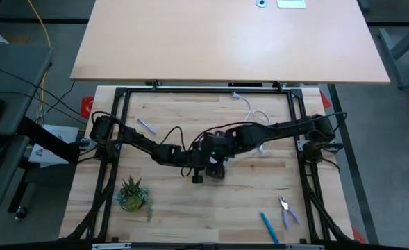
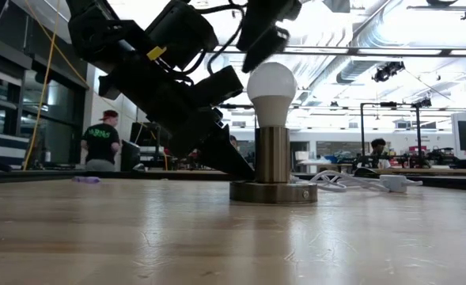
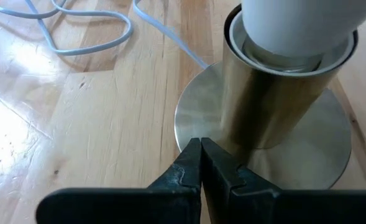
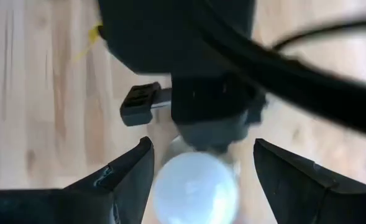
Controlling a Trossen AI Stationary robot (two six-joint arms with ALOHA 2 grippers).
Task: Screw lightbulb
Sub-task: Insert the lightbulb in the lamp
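Observation:
The white lightbulb (image 2: 271, 85) stands upright with its base down in the brass-grey socket (image 2: 272, 154), which rests on the table by its round base. My left gripper (image 3: 201, 149) is shut and slants down onto that base beside the column; it also shows in the low view (image 2: 242, 169). My right gripper (image 4: 202, 146) is open above the bulb (image 4: 195, 186). Its fingers stand on either side of the bulb's top without touching it. In the high view both grippers meet at mid-table (image 1: 214, 156) and hide the bulb. My left gripper rests its shut fingertips (image 3: 194, 163) on the top of the socket's round base plate (image 3: 195, 118), right beside the upright column. The fingers come slanting down from the table's left. The socket stands flat on the table with the bulb upright in it.
The socket's white cord (image 3: 89, 31) loops over the table behind it toward the far edge (image 1: 254, 111). A small plant (image 1: 132, 194) stands near left, and pliers (image 1: 287, 210) and a blue pen (image 1: 269, 226) lie near right. People are in the room beyond (image 2: 100, 142).

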